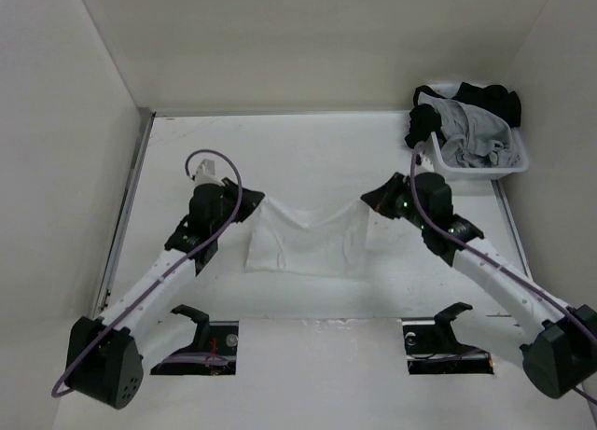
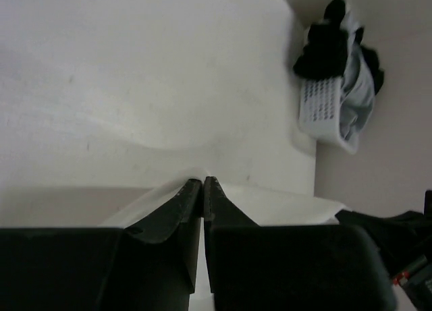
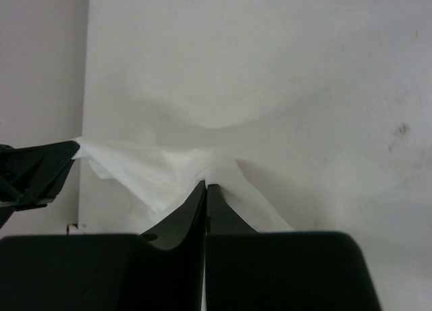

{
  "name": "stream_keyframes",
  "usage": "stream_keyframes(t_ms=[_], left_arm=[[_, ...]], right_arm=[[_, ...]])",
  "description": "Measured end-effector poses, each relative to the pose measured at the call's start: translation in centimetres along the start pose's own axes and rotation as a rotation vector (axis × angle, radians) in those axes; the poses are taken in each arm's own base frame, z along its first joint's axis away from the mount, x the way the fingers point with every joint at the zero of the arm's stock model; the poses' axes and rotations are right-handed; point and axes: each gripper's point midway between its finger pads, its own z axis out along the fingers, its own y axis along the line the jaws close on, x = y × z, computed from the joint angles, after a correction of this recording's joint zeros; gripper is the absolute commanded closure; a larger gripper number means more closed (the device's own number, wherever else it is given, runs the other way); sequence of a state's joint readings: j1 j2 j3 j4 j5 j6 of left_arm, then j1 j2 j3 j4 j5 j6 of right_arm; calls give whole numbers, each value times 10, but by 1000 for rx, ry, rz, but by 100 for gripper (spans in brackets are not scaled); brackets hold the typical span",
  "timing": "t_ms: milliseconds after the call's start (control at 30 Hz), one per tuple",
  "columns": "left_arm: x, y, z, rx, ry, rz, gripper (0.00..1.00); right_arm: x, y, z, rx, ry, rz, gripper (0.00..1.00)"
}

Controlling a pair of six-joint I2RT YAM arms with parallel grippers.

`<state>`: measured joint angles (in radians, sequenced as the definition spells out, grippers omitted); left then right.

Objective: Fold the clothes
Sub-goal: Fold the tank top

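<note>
**Item:** white top (image 1: 308,239), one piece, thin soft fabric.

**Location:** mid-table (image 1: 308,150), between the two arms. Its body hangs from the grippers, slanting down towards the arm bases. Its far edge is raised at both ends and sags in the middle.

**Left gripper** (image 1: 247,199): fingers pressed together in its wrist view, with white cloth at the tips. The right wrist view shows the cloth's corner drawn taut to it, so it appears clenched on the far-left corner.

**Right gripper** (image 1: 371,199): clamped on the far-right corner, with fabric bunched up around the fingertips (image 3: 202,196).

**Governing relation:** the held edge runs side to side, from one gripper to the other, and the rest of the garment extends from that edge towards the near side of the table. Neither arm is nearer; each has its own corner, roughly level with the other.

**Judgement:** a fold would carry the far edge over the body towards the near hem, with both arms travelling together. Uneven travel would probably skew the crease.

**Also present:** white perforated basket (image 1: 522,161) at the far right, well apart, holding grey garment (image 1: 471,131) and black garments (image 1: 490,99) — not part of this entry.
</note>
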<state>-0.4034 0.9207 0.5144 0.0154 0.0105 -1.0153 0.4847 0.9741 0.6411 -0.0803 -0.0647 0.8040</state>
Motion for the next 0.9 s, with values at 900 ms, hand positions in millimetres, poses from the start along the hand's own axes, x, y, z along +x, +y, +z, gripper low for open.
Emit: stream_keyframes(t_ms=[900], left_arm=[[-90,-96,-88,353,-241,-50,97]], right_arm=[[-43,96,-111,-302,-144,-108,100]])
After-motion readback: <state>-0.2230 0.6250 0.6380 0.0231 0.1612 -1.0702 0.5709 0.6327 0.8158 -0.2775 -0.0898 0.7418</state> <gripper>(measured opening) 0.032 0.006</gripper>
